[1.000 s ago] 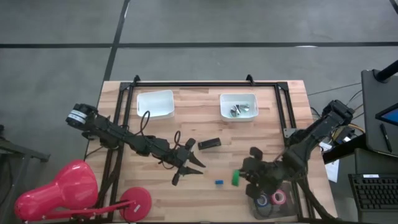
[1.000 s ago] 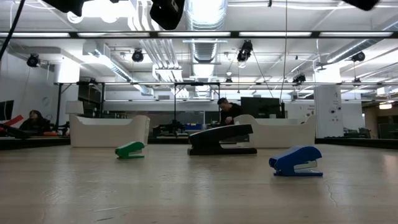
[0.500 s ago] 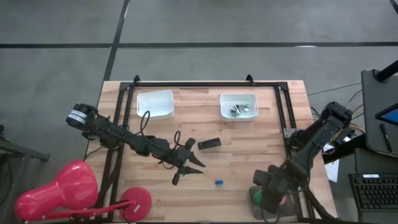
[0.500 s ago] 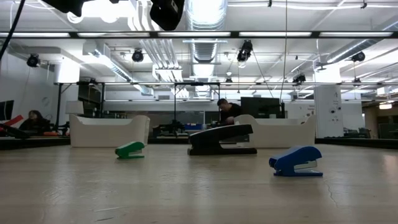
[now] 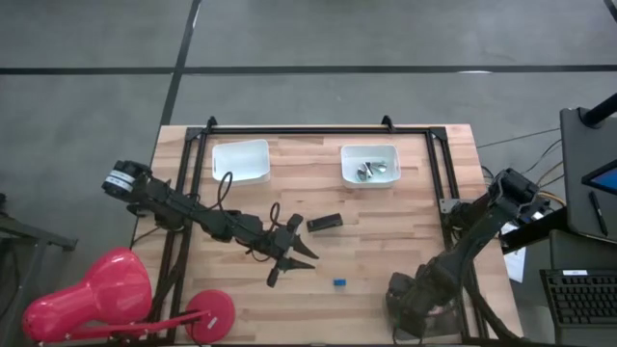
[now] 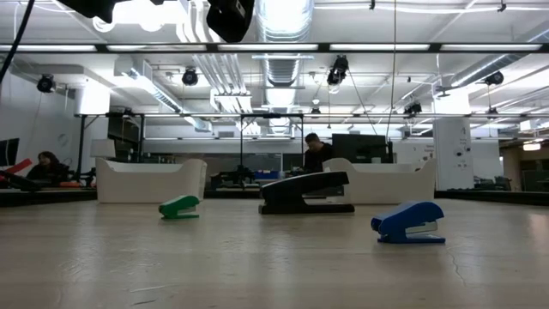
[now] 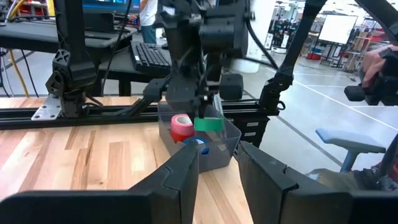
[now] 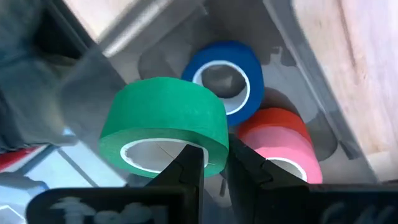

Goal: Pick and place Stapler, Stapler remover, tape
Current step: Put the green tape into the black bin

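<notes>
A green tape roll (image 8: 163, 121) hangs over a clear bin (image 7: 227, 135) at the table's near right corner, with my right gripper (image 8: 214, 163) shut on it. A blue roll (image 8: 225, 78) and a red-pink roll (image 8: 280, 144) lie flat in the bin. The black stapler (image 5: 324, 223) lies flat mid-table. Near it my left gripper (image 5: 289, 254) hovers level and open, holding nothing. A small blue piece (image 5: 339, 282) and a small green piece (image 6: 179, 207) rest on the wood. Whether either is the stapler remover I cannot tell. My right gripper holds the green roll by its wall (image 8: 211, 152), one finger (image 8: 189, 163) inside the ring's hole and the other (image 8: 245, 163) outside. The fingers come steeply from above. The roll hangs tilted at the bin's opening (image 7: 208, 124), clear of the rolls below.
Two white bins stand at the far side, the left one (image 5: 240, 160) bare inside, the right one (image 5: 370, 164) holding grey metal pieces. A black frame rail (image 5: 318, 129) runs along the table's edges. A red round-based lamp (image 5: 207, 313) sits on the near left corner.
My right gripper has carried the green roll toward the table's near right corner and down over the clear bin, tipping from a shallow slant to pointing steeply down and rolling about its axis. It has stayed shut on the roll.
</notes>
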Available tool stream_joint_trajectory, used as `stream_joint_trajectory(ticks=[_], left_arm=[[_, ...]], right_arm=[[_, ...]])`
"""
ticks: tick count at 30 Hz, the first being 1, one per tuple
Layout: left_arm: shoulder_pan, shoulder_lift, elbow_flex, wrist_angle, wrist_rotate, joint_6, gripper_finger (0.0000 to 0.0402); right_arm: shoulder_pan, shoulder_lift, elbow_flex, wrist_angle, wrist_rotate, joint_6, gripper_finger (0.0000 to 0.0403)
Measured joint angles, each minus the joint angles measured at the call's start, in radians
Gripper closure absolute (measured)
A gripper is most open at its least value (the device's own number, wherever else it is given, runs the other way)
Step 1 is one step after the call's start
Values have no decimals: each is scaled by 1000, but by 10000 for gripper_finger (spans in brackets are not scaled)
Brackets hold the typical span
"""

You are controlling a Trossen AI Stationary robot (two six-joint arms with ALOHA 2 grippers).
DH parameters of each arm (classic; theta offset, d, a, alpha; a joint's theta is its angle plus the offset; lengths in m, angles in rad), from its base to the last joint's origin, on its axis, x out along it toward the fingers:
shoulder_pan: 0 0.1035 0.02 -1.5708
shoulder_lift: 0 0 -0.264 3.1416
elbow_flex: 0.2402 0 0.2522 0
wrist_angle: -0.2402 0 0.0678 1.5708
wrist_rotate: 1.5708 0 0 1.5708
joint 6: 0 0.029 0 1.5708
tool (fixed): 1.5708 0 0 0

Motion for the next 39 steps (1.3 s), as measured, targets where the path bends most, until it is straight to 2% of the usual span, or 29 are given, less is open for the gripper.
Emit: stream_joint_trajectory(ticks=[7, 11, 22, 39], left_arm=[[0, 0, 0, 0, 0, 0, 287], [0, 0, 0, 0, 0, 1, 287], [0, 0, 0, 0, 0, 1, 287], [0, 0, 0, 0, 0, 1, 287]], right_arm=[[-8, 70, -2, 2, -74, -6, 364], [-17, 96, -2, 3, -82, -9, 364], [-41, 125, -4, -1, -63, 9, 348], [-48, 121, -6, -50, -26, 33, 344]])
